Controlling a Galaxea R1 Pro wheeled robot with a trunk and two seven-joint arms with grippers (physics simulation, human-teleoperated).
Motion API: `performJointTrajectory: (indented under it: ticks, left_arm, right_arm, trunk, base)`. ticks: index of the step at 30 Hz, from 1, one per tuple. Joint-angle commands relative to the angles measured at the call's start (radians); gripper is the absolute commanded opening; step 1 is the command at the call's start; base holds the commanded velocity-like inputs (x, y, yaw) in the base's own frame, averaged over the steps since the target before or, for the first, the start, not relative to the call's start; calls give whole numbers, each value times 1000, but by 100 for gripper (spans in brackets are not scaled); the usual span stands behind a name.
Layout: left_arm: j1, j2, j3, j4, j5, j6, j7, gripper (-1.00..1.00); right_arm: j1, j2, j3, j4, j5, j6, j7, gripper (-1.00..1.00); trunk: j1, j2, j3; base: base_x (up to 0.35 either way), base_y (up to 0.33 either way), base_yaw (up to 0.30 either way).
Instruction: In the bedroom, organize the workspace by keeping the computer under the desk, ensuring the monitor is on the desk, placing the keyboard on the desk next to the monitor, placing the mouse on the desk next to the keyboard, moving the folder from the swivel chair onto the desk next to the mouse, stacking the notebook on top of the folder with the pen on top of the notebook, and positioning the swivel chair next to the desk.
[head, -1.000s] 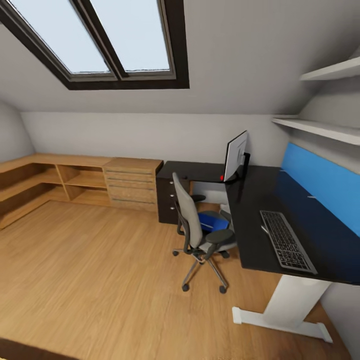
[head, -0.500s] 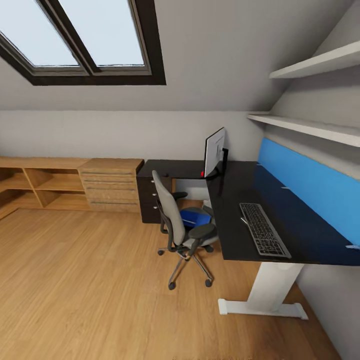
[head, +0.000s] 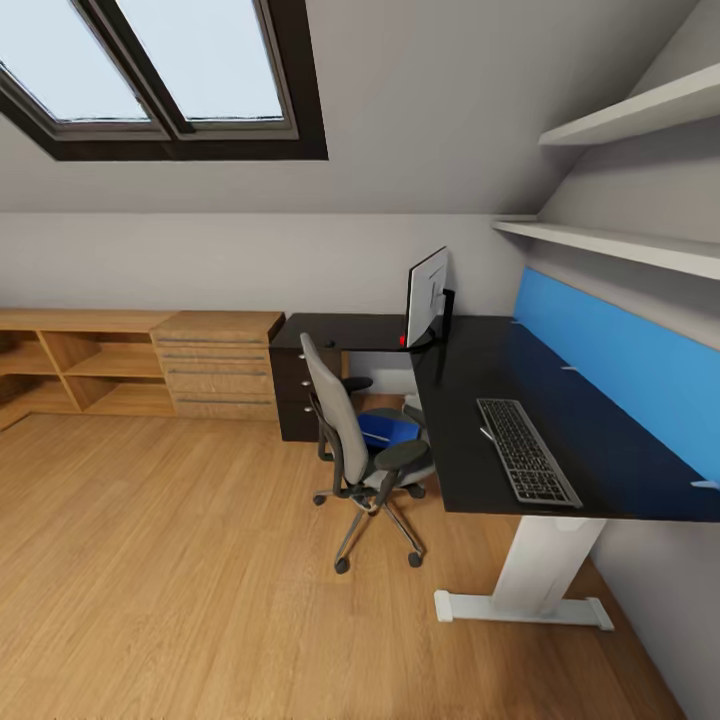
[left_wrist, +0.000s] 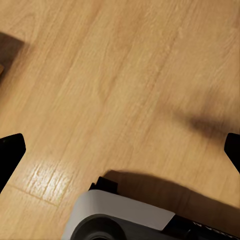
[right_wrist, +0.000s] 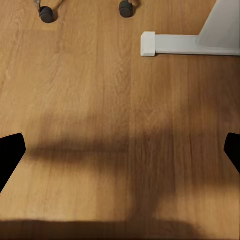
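Both grippers (left_wrist: 120, 150) (right_wrist: 120, 150) hang wide over bare floor (head: 180, 560); swivel chair (head: 355, 450) holding folder (head: 385, 430) fronts the desk (head: 520, 400).

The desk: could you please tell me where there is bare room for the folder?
The desk is bare between keyboard and blue wall panel, and between keyboard and monitor. The swivel chair crowds its front edge.

The desk (head: 480, 345) at the frame's right is glossy black on a white leg, backed by a bright blue wall panel (head: 620, 355). The grey swivel chair (head: 345, 430) carries a blue folder (head: 385, 430). The floor (head: 180, 560) is warm honey wood with fine plank grain.
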Motion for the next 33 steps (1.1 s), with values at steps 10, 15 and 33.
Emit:
performJointTrajectory:
  ticks: [10,15,33]
  left_arm:
    - [0,0,1,0,0,1,-1,100]
    - [0,0,1,0,0,1,-1,100]
    - [0,0,1,0,0,1,0,100]
  right_arm:
    - [0,0,-4,12,5,-4,0,100]
    - [0,0,-4,16,5,-3,0,100]
    - [0,-1,-4,18,5,-1,0,100]
  trunk:
    - [38,-71,-33]
    - [58,-106,-48]
    - [127,-232,-105]
  base:
    - [0,0,0]
    - [0,0,0]
    - [0,0,0]
